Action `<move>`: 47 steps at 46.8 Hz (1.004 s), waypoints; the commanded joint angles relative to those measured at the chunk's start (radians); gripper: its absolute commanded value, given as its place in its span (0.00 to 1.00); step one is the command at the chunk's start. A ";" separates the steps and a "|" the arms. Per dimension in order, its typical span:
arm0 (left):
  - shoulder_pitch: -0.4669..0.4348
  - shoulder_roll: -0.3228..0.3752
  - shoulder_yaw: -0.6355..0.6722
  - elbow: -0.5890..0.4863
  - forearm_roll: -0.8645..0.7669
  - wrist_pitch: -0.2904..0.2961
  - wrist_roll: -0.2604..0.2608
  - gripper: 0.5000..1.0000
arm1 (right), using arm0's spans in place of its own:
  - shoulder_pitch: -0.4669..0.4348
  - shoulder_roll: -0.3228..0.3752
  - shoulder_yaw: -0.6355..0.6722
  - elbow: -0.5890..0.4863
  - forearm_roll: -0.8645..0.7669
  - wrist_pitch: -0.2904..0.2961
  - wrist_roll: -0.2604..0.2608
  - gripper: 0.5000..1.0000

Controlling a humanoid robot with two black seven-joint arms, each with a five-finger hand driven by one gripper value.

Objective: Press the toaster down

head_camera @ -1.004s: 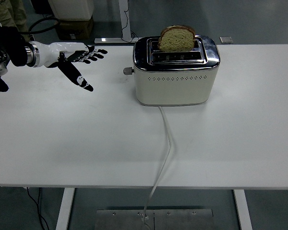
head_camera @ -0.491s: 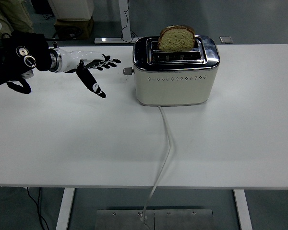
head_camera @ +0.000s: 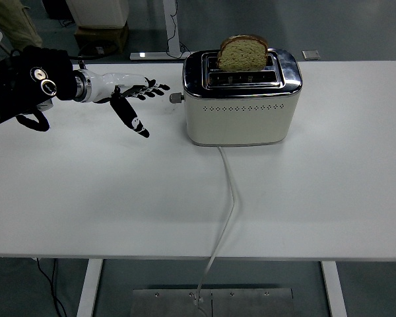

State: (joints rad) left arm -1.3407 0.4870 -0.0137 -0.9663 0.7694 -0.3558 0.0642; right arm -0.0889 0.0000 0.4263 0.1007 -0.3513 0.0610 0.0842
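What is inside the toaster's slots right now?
One slice of bread stands in the back slot of the toaster, its upper part sticking out. The front slot looks empty from above. The slice's lower part and the slot bottoms are hidden.

One toaster (head_camera: 241, 99) is sitting on one white table (head_camera: 317, 198), and one slice of bread (head_camera: 243, 53) is standing up out of it. One lever knob (head_camera: 176, 98) is sticking out of its left end, and one white cord (head_camera: 228, 211) is trailing from it over the near edge. One robot hand (head_camera: 129, 96) is showing, the left one.
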 commanded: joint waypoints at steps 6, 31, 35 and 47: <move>0.006 -0.014 0.000 0.006 0.001 0.001 0.000 1.00 | 0.000 0.000 0.000 -0.001 0.000 -0.001 -0.001 1.00; 0.051 -0.037 0.000 0.029 -0.001 0.009 0.000 1.00 | -0.002 0.000 -0.001 -0.001 0.000 -0.001 0.000 1.00; 0.052 -0.056 0.000 0.049 -0.001 0.009 -0.001 1.00 | -0.003 0.000 -0.001 -0.001 0.000 -0.001 -0.001 1.00; 0.071 -0.084 -0.002 0.086 -0.001 0.012 -0.003 1.00 | -0.005 0.000 -0.001 -0.001 0.000 -0.001 -0.001 1.00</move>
State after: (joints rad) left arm -1.2723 0.4071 -0.0155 -0.8827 0.7682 -0.3448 0.0626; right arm -0.0934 0.0000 0.4248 0.0996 -0.3513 0.0598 0.0832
